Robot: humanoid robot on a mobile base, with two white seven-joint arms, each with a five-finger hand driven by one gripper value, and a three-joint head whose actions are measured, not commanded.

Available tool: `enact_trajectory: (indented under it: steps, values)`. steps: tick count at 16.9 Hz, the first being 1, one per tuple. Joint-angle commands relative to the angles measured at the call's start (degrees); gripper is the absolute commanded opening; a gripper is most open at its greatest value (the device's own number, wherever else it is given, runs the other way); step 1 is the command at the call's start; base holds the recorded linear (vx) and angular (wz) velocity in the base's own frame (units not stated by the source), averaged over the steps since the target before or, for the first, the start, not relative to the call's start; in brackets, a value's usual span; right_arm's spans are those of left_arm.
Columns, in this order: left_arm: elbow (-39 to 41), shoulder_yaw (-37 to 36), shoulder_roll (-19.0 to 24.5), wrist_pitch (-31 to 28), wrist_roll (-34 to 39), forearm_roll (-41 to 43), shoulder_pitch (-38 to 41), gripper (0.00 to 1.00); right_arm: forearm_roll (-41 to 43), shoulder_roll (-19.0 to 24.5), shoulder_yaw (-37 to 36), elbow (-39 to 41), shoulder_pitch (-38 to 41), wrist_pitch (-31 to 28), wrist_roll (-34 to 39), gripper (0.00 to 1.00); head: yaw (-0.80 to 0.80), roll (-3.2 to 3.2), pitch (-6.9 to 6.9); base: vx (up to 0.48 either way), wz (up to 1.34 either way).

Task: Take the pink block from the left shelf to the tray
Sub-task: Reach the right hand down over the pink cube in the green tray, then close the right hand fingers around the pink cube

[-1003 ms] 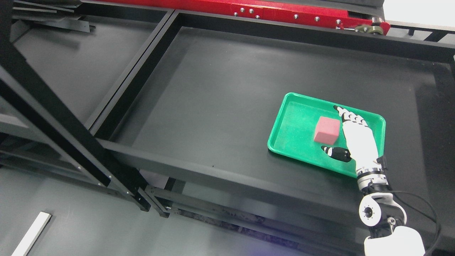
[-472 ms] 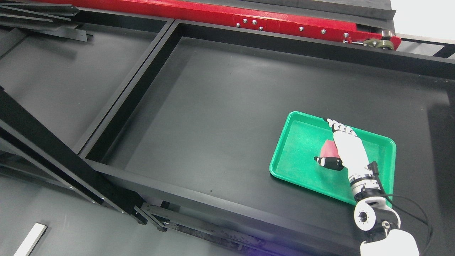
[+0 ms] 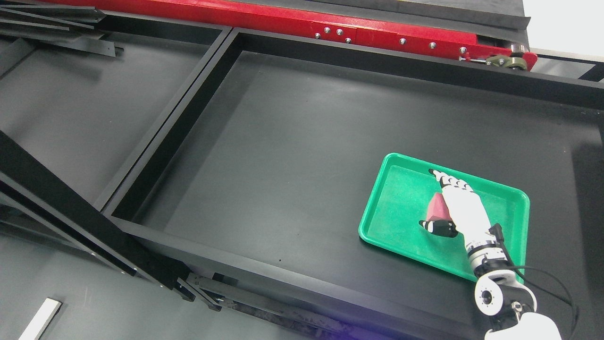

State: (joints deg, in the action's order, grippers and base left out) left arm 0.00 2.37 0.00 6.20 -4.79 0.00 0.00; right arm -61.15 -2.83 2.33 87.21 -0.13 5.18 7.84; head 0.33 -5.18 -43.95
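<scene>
The pink block (image 3: 436,208) lies in the green tray (image 3: 401,208) on the right part of the black shelf. My right hand (image 3: 430,199) comes in from the lower right and hovers over the tray, covering most of the block. Its fingers (image 3: 446,180) are stretched out straight toward the tray's far edge and the black thumb (image 3: 436,227) is spread to the left. The hand is open and the block shows in the gap between thumb and fingers; I cannot tell whether they touch it. The left arm is not in view.
The tray sits in a wide black shelf bay with a raised rim (image 3: 283,274). A second bay (image 3: 71,108) lies to the left behind a divider. A red beam (image 3: 283,21) runs along the back. A black diagonal post (image 3: 71,208) crosses the lower left.
The whole picture has shifted, so the camera has moved. The right hand, beside the fully visible block at first, then over it, still overlaps the block and hides most of it.
</scene>
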Motion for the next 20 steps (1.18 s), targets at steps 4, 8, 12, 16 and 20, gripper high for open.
enact_trajectory:
  steps: [4, 8, 12, 16, 20]
  values:
    - [1.0, 0.0, 1.0, 0.04, -0.04, 0.09, -1.32, 1.0, 0.24, -2.71, 0.65, -1.17, 2.06, -0.08, -0.02, 0.96, 0.0, 0.0, 0.0, 0.0, 0.0]
    - [1.0, 0.0, 1.0, 0.04, -0.04, 0.09, -1.32, 1.0, 0.33, -2.71, 0.74, -1.79, 1.97, -0.08, -0.02, 0.85, 0.0, 0.0, 0.0, 0.0, 0.0]
    - [1.0, 0.0, 1.0, 0.04, -0.04, 0.09, -1.32, 1.0, 0.33, -2.71, 0.92, -2.83, 2.32, 0.0, 0.24, 0.83, 0.0, 0.0, 0.0, 0.0, 0.0]
    - [1.0, 0.0, 1.0, 0.04, -0.04, 0.09, -1.32, 1.0, 0.59, -2.71, 1.89, -5.91, 1.97, 0.27, 0.24, 0.82, 0.0, 0.0, 0.0, 0.0, 0.0]
    - [1.0, 0.0, 1.0, 0.04, -0.04, 0.09, -1.32, 1.0, 4.7, -2.71, 1.8, -5.92, 1.62, 0.36, 0.24, 0.32, 0.0, 0.0, 0.0, 0.0, 0.0]
